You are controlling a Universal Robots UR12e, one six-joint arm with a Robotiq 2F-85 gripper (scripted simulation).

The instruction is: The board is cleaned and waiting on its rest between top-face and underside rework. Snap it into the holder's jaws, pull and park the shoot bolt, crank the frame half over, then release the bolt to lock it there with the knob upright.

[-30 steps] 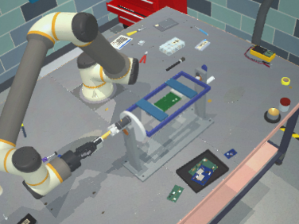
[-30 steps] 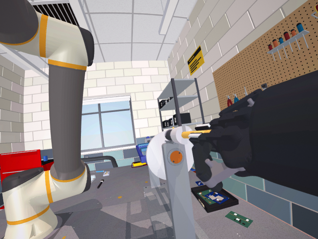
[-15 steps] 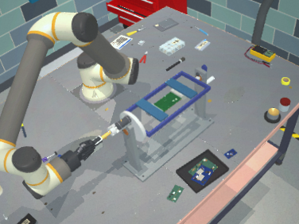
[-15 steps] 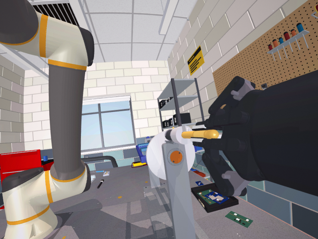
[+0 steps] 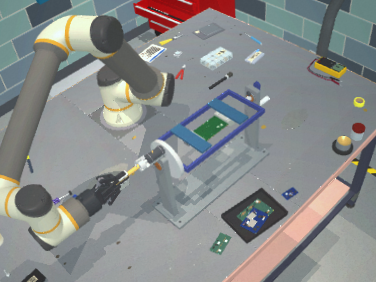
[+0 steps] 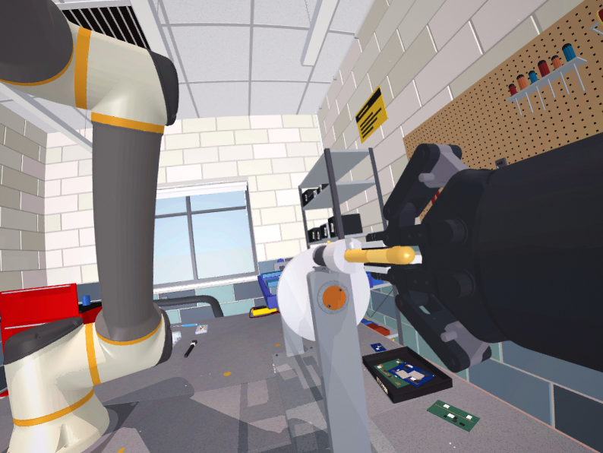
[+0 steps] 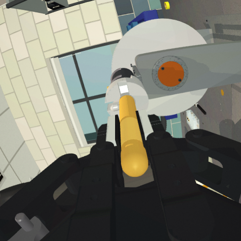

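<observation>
At mid-bench the blue holder frame [image 5: 216,131] sits level on its grey posts, with the green board [image 5: 211,125] inside it. A white index disc [image 5: 169,156] [image 6: 311,300] [image 7: 160,66] stands at the near end of the frame. The yellow shoot-bolt knob [image 5: 131,171] [image 6: 379,255] [image 7: 130,133] sticks out from the disc toward me, and my gripper [image 5: 116,183] [image 6: 406,256] [image 7: 132,153] is closed around it. An orange hub [image 6: 334,297] [image 7: 170,72] marks the frame's pivot on the near post.
The near post [image 6: 341,370] rises just beyond my gripper. A black tray with boards [image 5: 254,215] [image 6: 406,373] lies right of the fixture base. A loose green board [image 5: 220,243] [image 6: 453,415] lies near the bench's front edge [image 5: 300,225]. Tools and boxes lie scattered at the far side.
</observation>
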